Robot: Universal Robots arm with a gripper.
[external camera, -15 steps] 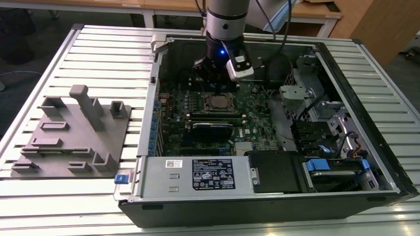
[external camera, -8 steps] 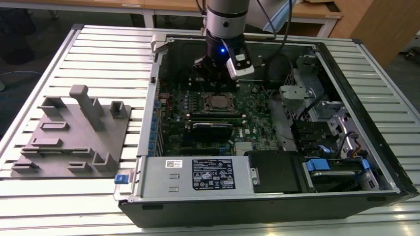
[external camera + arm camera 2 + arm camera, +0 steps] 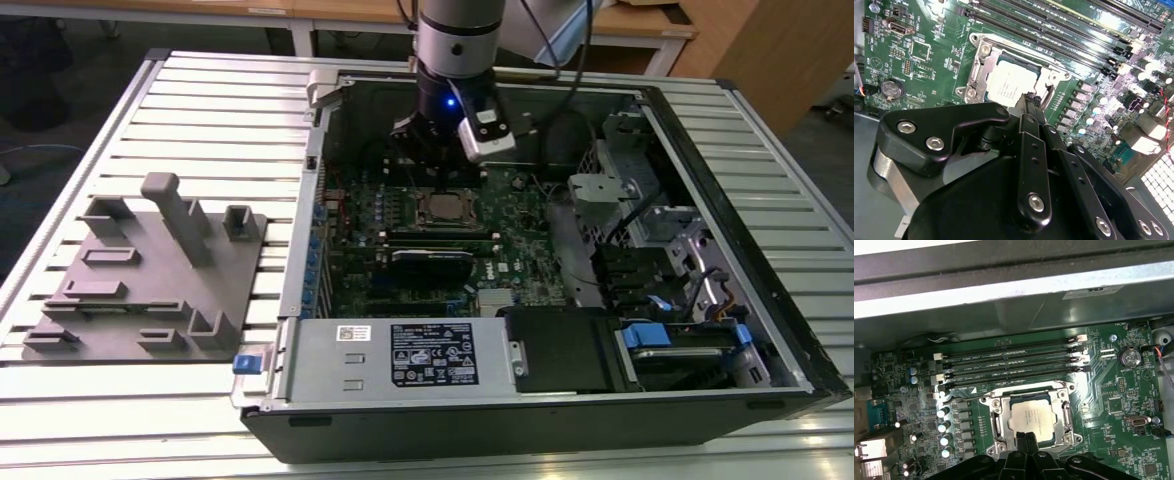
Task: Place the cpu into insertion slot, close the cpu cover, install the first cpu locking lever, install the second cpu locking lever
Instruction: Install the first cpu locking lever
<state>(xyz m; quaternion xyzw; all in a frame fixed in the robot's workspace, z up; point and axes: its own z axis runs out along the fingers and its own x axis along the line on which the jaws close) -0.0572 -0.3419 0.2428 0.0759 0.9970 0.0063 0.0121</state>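
Observation:
The cpu (image 3: 1030, 419) (image 3: 1009, 85) lies flat in the insertion slot (image 3: 1054, 76) on the green motherboard (image 3: 350, 270), its silver-grey top facing up. The cpu cover (image 3: 1002, 421) (image 3: 980, 70) is down around the chip as a silvery frame. My gripper (image 3: 1026, 438) (image 3: 1030, 100) is shut with nothing between its black fingers. Its tips hang just over the edge of the socket, at the chip's border. In the exterior view the gripper (image 3: 434, 168) stands upright inside the open computer case, right behind the cpu (image 3: 447, 208).
Long black memory slots (image 3: 1009, 362) run beside the socket. A black card (image 3: 430, 262) sits in front of it, and the case wall (image 3: 318, 200) stands at the exterior view's left. A grey fixture block (image 3: 147, 280) lies outside the case.

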